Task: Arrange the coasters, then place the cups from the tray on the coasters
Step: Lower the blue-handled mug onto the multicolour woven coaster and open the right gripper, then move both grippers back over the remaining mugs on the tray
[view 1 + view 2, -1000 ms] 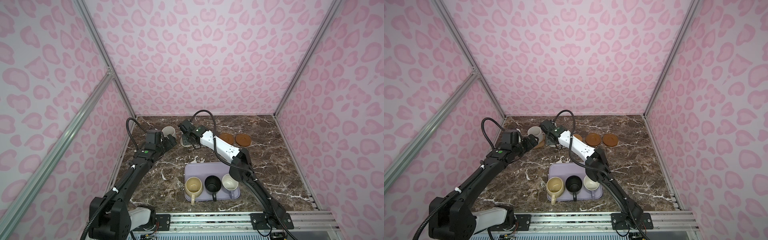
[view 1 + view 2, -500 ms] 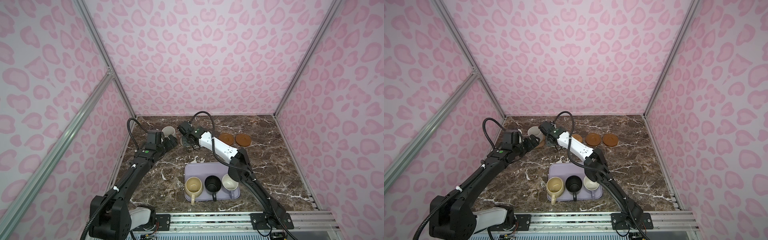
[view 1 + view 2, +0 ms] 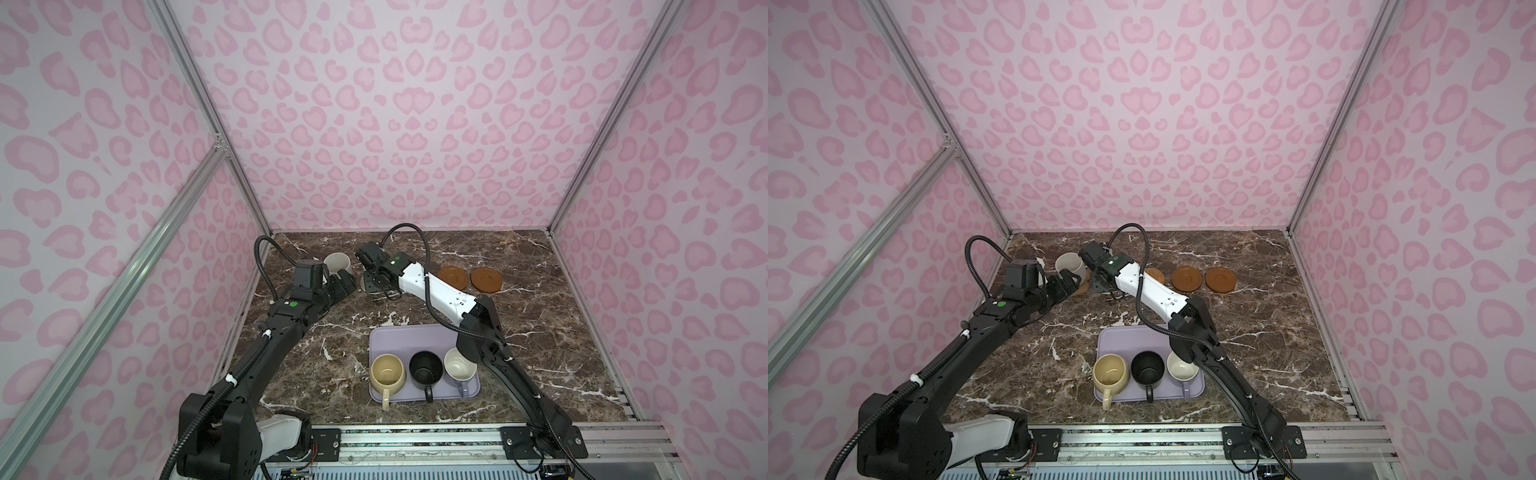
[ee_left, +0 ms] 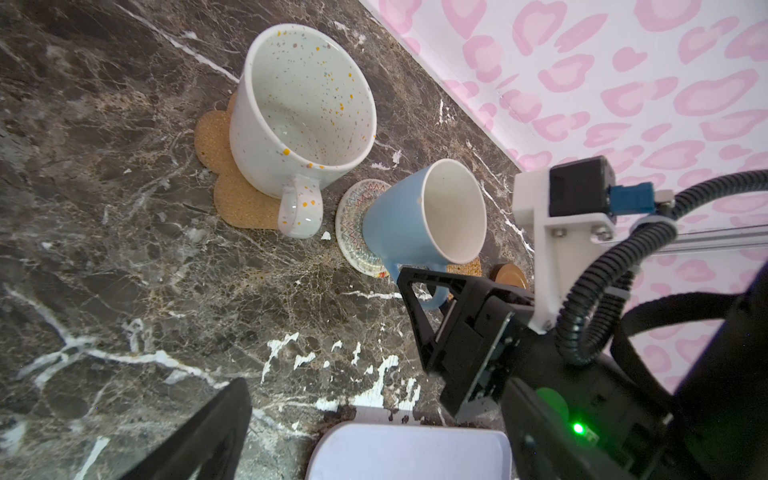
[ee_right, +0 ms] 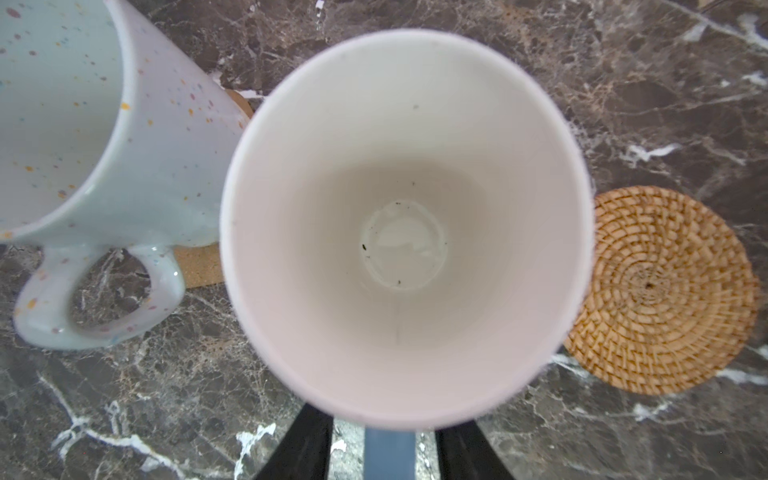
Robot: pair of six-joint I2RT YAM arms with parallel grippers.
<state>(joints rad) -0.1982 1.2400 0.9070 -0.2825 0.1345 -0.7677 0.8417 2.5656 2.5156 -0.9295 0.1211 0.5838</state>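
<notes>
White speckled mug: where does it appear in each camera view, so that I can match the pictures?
Top view: white speckled mug at the back left of the tabletop.
Top view: same place.
Left wrist: large, beside the light blue mug.
Right wrist: cut off at the picture's edge, again beside the light blue mug.
Shared landmark: the tan flower coaster under it, also showing in a top view and the right wrist view.

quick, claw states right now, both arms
left claw: open, empty
right claw: open, fingers either side of the handle of the light blue mug, not gripping
</notes>
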